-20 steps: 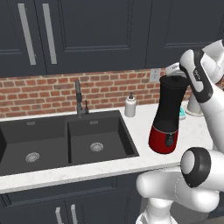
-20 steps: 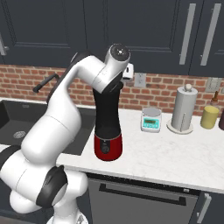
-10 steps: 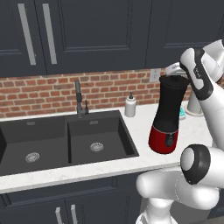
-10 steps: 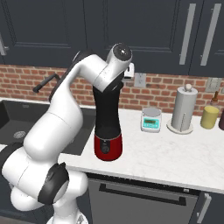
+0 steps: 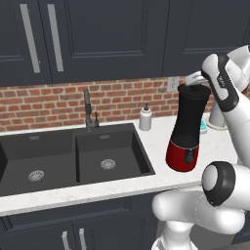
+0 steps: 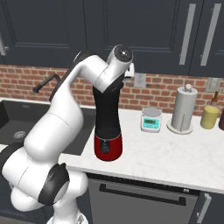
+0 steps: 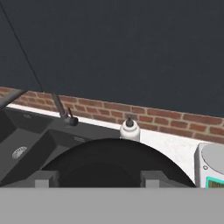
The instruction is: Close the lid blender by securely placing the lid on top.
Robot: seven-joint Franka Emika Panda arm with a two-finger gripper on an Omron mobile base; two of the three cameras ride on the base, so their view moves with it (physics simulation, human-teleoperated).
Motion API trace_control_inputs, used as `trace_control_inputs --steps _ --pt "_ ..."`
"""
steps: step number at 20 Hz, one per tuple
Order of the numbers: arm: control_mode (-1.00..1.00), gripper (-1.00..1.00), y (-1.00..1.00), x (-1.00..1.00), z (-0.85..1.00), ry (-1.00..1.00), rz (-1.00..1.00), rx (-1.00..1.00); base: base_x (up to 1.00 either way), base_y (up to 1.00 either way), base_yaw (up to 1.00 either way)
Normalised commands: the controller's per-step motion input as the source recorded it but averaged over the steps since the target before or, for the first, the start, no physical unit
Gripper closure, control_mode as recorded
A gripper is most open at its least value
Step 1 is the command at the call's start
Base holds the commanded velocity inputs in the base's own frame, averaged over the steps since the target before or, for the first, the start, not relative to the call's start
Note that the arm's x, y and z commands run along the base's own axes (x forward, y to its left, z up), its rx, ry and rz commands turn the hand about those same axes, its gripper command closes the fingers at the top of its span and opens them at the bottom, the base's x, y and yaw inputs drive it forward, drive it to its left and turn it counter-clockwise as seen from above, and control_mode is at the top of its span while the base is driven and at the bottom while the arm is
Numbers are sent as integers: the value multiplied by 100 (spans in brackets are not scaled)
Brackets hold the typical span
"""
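The blender (image 5: 188,131) stands upright on the worktop (image 6: 175,162), just right of the sink (image 5: 73,156), red base down and black jar rising to the wrist. And the claw (image 7: 99,178) is right over the jar's mouth: in the hand view, the two grey fingertips (image 7: 46,178) poke up on either side of a broad black dome, which I take to be the lid (image 7: 116,162) seen from just above.

From the left base view the jar's top looks capped by a dark rim directly under the hand, so the lid appears to be at the rim or a hair off it. Whether it is fully seated, I can't say; the hand covers the joint in both base views.

The fingertips stand apart, with the black disc between them. Are they pinching its knob, or already let go? The grey band hides that, so I cannot tell.

Call it late in the task: the carry looks done and the alignment looks good. What's left, by my reading, is pressing the lid home, letting go and pulling the hand up clear.

The soap bottle (image 7: 129,128) and the scale (image 6: 151,119) sit well out of the way.
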Motion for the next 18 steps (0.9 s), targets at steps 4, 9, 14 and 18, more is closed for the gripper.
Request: trace_control_inputs --steps 4,9,14,18 --pt "-100 100 3 8 -67 0 5 -10 0 0 0" --pt "-100 100 0 7 -53 0 5 -7 0 0 0" --pt "-100 100 0 0 -38 0 3 -7 0 0 0" --pt "-100 100 0 0 -23 0 3 0 0 0 0"
